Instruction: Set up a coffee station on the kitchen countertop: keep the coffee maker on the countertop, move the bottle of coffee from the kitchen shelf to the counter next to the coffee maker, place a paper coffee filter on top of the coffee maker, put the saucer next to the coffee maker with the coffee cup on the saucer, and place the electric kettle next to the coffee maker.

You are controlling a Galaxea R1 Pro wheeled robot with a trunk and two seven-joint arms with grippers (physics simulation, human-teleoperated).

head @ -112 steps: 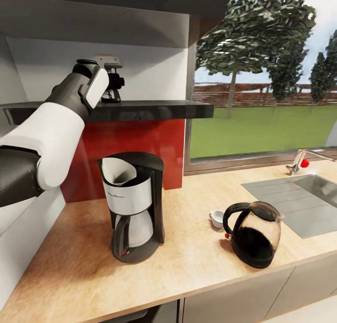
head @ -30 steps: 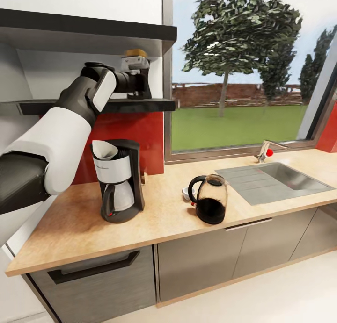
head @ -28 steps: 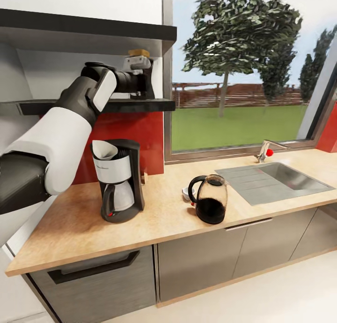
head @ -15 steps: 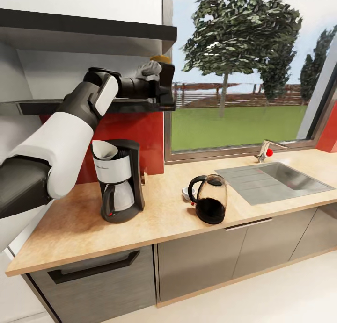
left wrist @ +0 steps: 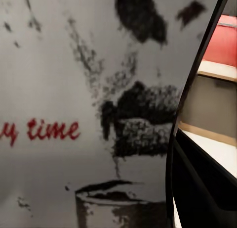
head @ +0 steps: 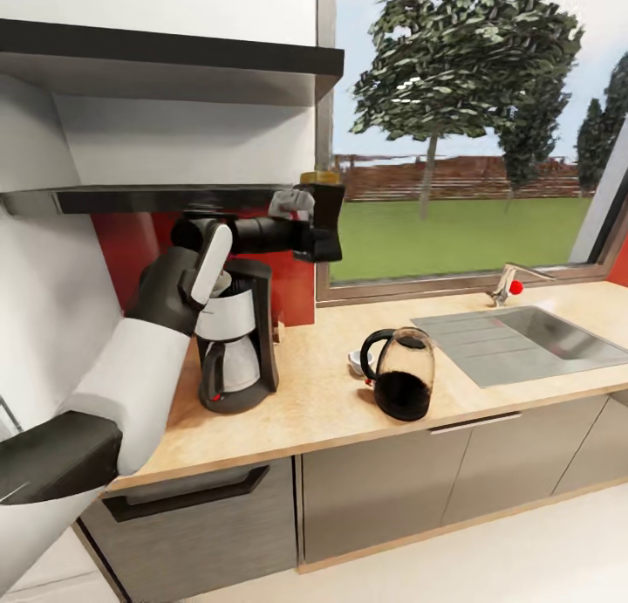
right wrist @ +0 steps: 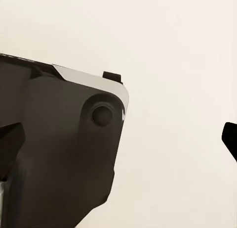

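A: What has the left claw (head: 316,223) got?

B: It is clamped on the bottle of coffee (head: 323,210), which hangs in the air just off the right end of the kitchen shelf (head: 166,199), above the tabletop (head: 323,394) and up to the right of the coffee maker (head: 234,341). In the left wrist view the label (left wrist: 74,114) sits right up against the lens, red lettering and all, so the jar is seated deep between the fingers.

A: And the right claw?

B: It is wide open. Its wrist view gives a dark housing against a pale surface, with a fingertip at each side edge, set wide apart.

A: Which way is the jar pointing?

B: Upright, roughly. The golden-brown lid (head: 319,177) is on top, so the long axis runs close to vertical, while the forearm reaches in level from the left.

A: What could go wrong?

B: The drop to the tabletop passes near the top of the coffee maker, where the paper coffee filter (head: 219,282) sits loosely; a brush from the wrist or jar could knock it out. The arm also hides part of the machine in the head view, which makes judging clearance harder. Swinging too far right risks the electric kettle (head: 404,385) and the small white piece (head: 356,359) behind it. If the wrist rolls on the way down, the jar lands on an edge and may tip.
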